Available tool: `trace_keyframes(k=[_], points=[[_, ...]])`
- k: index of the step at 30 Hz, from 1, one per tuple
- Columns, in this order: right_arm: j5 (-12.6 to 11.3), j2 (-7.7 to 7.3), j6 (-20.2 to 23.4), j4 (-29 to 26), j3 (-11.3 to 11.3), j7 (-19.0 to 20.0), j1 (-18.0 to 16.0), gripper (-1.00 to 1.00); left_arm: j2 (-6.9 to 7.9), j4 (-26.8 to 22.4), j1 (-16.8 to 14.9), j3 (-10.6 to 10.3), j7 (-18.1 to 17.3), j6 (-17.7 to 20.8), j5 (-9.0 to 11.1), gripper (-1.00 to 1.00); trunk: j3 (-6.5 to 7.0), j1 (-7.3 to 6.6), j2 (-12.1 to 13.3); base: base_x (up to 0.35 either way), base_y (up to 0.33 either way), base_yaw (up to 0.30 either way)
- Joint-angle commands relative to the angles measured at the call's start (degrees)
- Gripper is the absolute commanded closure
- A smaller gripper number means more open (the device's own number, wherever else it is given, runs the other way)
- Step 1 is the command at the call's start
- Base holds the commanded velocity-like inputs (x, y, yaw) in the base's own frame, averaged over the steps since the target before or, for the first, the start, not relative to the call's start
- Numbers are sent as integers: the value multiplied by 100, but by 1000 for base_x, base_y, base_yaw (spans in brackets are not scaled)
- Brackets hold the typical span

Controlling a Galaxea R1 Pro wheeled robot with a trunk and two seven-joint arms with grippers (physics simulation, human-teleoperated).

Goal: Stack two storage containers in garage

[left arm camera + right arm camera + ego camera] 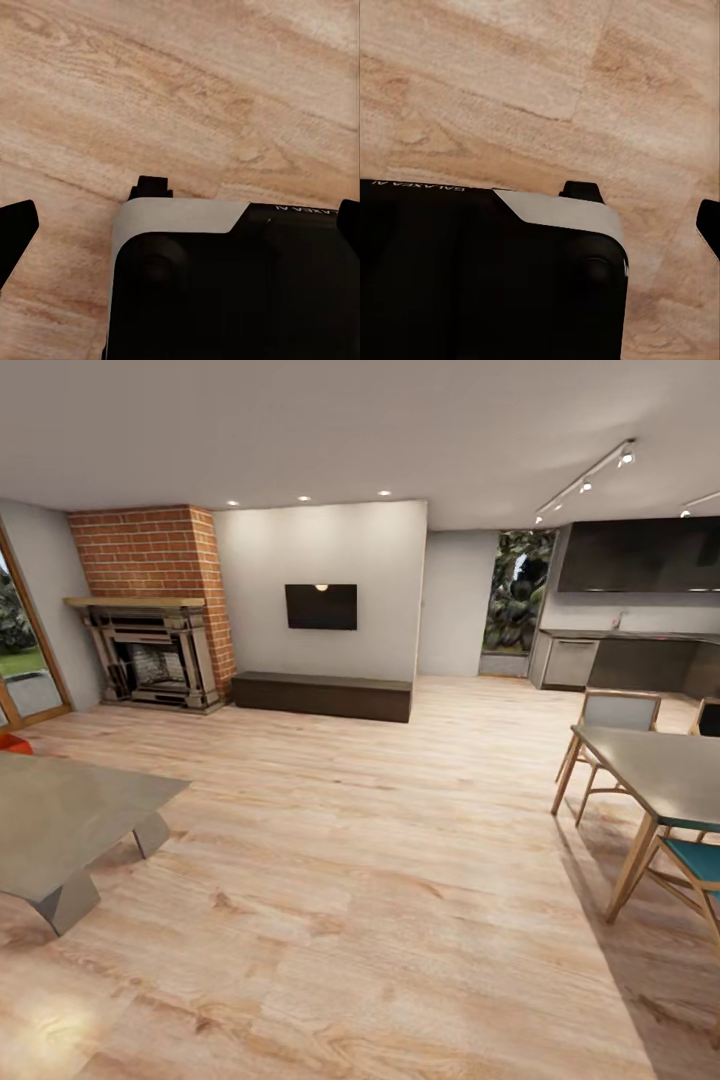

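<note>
Over the low table's far edge: a small orange-red patch (14, 743) shows at the head view's left border; it may be a bin, but too little of it shows to tell its shape or walls.
Bin's place: behind the low table (70, 815), in front of the glass door (25, 660), mostly cut off by the border.
Room: living room with a light wood-plank floor (350, 860) and pale walls.
Low table: grey top on angled grey legs, at the left.
Fireplace: brick chimney (150, 550) over a dark hearth (155, 660), at the far left.
Far wall: dark screen (321, 606) above a long dark bench (322, 695).
Right side: dining table (665, 770) with wooden legs, a grey chair (615, 715) behind it, a teal-seated chair (690, 865) near the border.
Far right: dark kitchen cabinets (640, 555) above a counter (620, 655).
Left gripper: (180, 225) its two dark fingertips (15, 225) stand wide apart at either edge of the left wrist view, with the robot's black and grey body and the planks between them; nothing held.
Right gripper: one fingertip (709, 223) shows at the edge of the right wrist view over the planks; I cannot tell whether the fingers are apart or together.
</note>
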Motion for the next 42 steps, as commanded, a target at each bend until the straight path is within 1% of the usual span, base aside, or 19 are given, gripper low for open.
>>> trace_keyframes(k=[1, 42], points=[[-56, 5, -28, 14, 48, -6, -6, -100, 1, 1, -3, -17, -12, -1, 55, -100, -7, 4, -4, 322, 0, 0], [-51, 5, -28, 14, 48, -6, -6, -100, 1, 1, -3, -17, -12, -10, 61, -100, -7, 4, -4, 322, 0, 0]])
